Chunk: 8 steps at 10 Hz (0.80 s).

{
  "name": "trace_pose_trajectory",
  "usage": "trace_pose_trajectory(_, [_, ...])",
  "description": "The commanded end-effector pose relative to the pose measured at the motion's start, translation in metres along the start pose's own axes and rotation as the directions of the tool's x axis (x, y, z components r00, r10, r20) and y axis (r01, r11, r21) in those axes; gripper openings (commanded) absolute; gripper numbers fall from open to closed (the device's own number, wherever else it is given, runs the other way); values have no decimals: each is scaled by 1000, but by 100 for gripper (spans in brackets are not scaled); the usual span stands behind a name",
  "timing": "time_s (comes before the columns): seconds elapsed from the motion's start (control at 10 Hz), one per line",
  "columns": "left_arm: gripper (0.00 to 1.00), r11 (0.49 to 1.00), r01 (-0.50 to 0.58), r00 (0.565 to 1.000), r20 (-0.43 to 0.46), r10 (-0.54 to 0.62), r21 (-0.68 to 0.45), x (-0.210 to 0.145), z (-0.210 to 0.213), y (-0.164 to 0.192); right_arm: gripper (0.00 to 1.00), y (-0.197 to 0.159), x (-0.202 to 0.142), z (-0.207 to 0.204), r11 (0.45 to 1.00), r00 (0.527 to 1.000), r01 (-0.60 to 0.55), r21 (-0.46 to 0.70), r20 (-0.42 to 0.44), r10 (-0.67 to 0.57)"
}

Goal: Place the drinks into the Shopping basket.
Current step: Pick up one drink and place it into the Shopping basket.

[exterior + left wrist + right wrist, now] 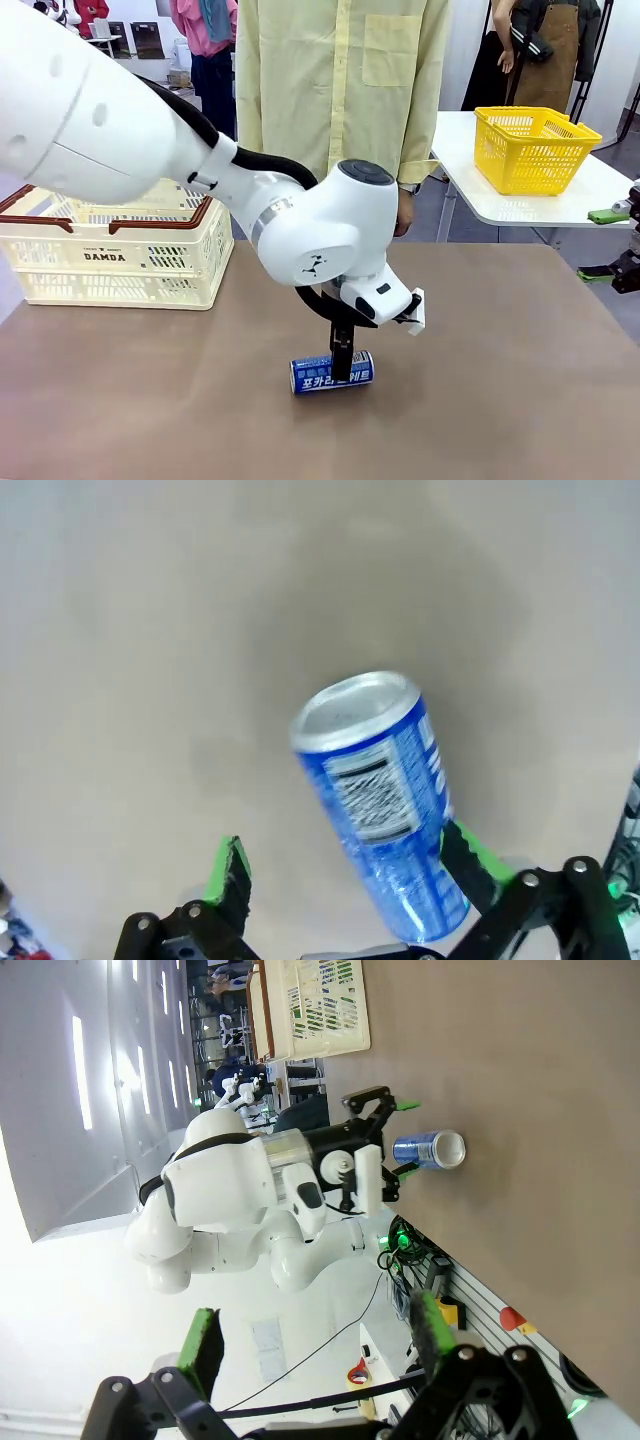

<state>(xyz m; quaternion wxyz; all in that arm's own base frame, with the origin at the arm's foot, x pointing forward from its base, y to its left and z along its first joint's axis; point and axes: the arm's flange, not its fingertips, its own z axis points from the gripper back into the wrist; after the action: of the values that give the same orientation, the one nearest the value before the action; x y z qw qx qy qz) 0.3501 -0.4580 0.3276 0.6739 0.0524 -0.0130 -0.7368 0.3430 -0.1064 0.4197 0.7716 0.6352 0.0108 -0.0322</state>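
A blue can (332,373) with white Korean lettering lies on its side on the brown table, near the front middle. My left gripper (341,366) hangs straight over it, pointing down. In the left wrist view my left gripper (350,868) is open. The blue can (380,790) lies slantwise between its green pads (229,872), with its bottom end close against the right-hand one. My right gripper (612,245) waits open at the table's right edge and holds nothing; the right wrist view shows the same of my right gripper (315,1345). The cream Shopping basket (120,255) stands at the far left.
A person in a pale yellow shirt (340,80) stands at the far side of the table. A yellow mesh basket (530,150) sits on a separate white table at the back right. Bare brown tabletop lies between the can and the Shopping basket.
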Motion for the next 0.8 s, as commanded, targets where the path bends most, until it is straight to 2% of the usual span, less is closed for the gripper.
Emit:
trace_pose_trajectory(0.0, [100, 999, -31, 999, 5, 31, -10, 8, -14, 7, 100, 3, -1, 3, 1000, 1000, 1, -10, -13, -1])
trace_pose_trajectory(0.4, [100, 994, -10, 999, 50, 16, -109, 10, -26, 8, 100, 3, -1, 3, 1000, 1000, 1, -10, -13, -1])
trace_pose_trajectory(0.7, [100, 992, -23, 997, 67, 31, -127, 3, -25, 12, 100, 3, -1, 3, 1000, 1000, 1, -10, -13, -1])
